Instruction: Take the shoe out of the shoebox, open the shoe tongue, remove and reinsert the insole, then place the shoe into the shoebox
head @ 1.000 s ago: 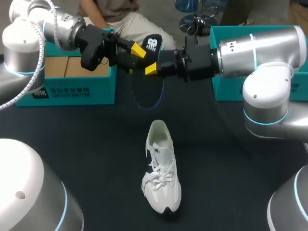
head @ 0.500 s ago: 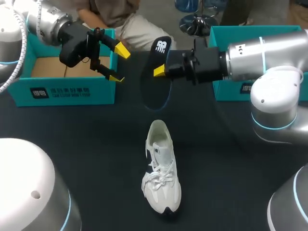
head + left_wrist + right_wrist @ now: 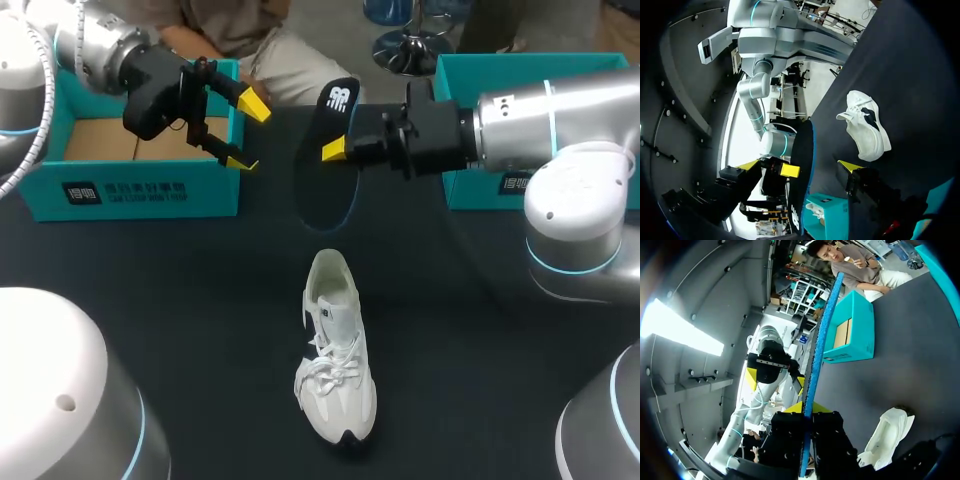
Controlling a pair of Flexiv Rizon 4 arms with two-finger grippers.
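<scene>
The jaws of the right arm (image 3: 540,110) are clenched on the thin black insole with a blue rim (image 3: 339,100), gripping it partway along its length so that it stands on edge in the air above the dark table (image 3: 180,280). In the right wrist view it runs straight out between the two fingers as a narrow blue line. The white lace-up sneaker (image 3: 336,360) lies on the table nearer the robot than the insole. Its long axis runs away from the robot, toe toward the robot and open heel end toward the hanging insole, so the insole's lower end sits just beyond the shoe's opening and roughly in line with it. Reinsertion looks to turn on that line-up: the right arm, already carrying the insole, is plainly the nearer one. The jaws of the left arm (image 3: 95,40) are released, spread wide and grasping nothing, off to the insole's left over the corner of the teal cardboard shoebox (image 3: 150,192), well apart from the sneaker.
</scene>
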